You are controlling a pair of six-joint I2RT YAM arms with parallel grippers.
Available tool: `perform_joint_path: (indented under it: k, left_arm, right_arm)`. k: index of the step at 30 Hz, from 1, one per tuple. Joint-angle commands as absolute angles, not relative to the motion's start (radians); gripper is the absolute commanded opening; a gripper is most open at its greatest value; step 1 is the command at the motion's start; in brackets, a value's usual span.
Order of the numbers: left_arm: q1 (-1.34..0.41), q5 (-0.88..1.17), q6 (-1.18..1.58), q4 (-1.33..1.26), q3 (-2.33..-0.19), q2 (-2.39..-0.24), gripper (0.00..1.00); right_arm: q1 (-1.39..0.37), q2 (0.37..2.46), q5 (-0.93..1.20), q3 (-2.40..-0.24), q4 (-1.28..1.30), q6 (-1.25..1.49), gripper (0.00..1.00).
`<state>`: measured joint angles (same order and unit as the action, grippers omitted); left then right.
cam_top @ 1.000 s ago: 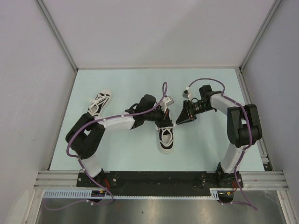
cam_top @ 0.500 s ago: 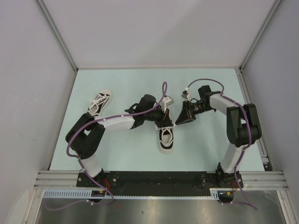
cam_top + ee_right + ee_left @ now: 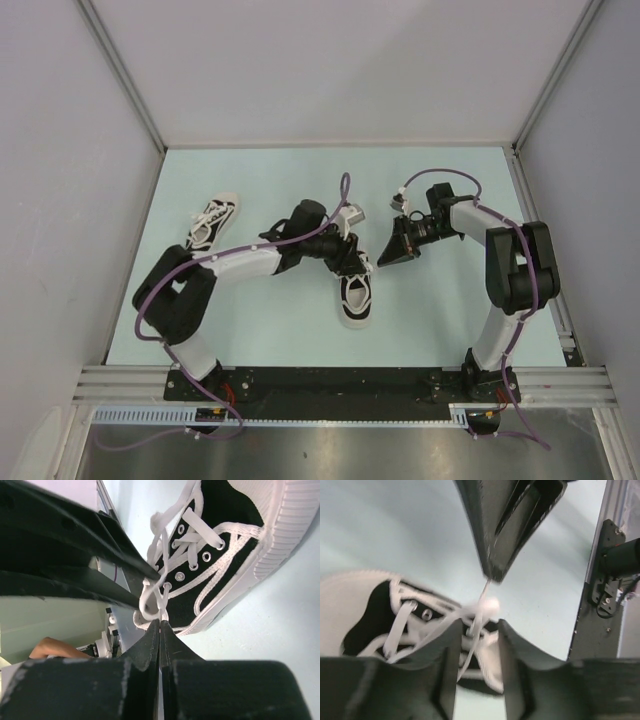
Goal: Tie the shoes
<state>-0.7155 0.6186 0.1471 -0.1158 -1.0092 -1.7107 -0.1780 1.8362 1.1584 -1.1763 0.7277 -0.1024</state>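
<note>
One shoe (image 3: 355, 297), black with a white sole and toe cap, lies mid-table with its toe away from me. It also shows in the left wrist view (image 3: 362, 630) and the right wrist view (image 3: 235, 525). The other shoe (image 3: 213, 220) lies at the far left, apart from both arms. My right gripper (image 3: 379, 262) is shut on a white lace (image 3: 156, 592), which runs taut from its tips (image 3: 160, 622) to the knot at the eyelets. My left gripper (image 3: 477, 627) hovers over the shoe's tongue with its jaws open. A loose lace strand (image 3: 472, 630) runs between its fingers.
The pale blue table (image 3: 260, 180) is walled on three sides by grey panels. A metal rail (image 3: 540, 230) runs along the right edge, and the right arm's base (image 3: 612, 565) stands beside it. The arm bases sit on the near rail (image 3: 340, 385).
My left arm has shifted a little up and to the left, with its elbow swinging left. The right gripper has just shut on the lace in nearly the same place.
</note>
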Motion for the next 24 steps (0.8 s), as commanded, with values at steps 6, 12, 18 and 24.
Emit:
perform_joint_path:
  k: [6, 12, 18, 24]
  left_arm:
    - [-0.431, 0.603, 0.003, 0.121, -0.995, -1.451, 0.64]
    - [-0.400, 0.384, -0.155, 0.232, -1.215, -1.693, 0.63]
    - [-0.426, 0.231, -0.215, 0.311, -1.503, -1.969, 0.59]
    - [-0.466, 0.196, -0.252, 0.371, -1.726, -2.150, 0.57]
  right_arm:
    - [-0.143, 1.761, 1.103, -1.198, 0.799, -0.153, 0.00]
    - [-0.129, 1.709, 1.060, -1.197, 0.808, -0.146, 0.00]
    - [-0.127, 1.638, 0.991, -1.198, 0.808, -0.135, 0.00]
    - [-0.133, 1.615, 0.919, -1.197, 0.816, -0.135, 0.00]
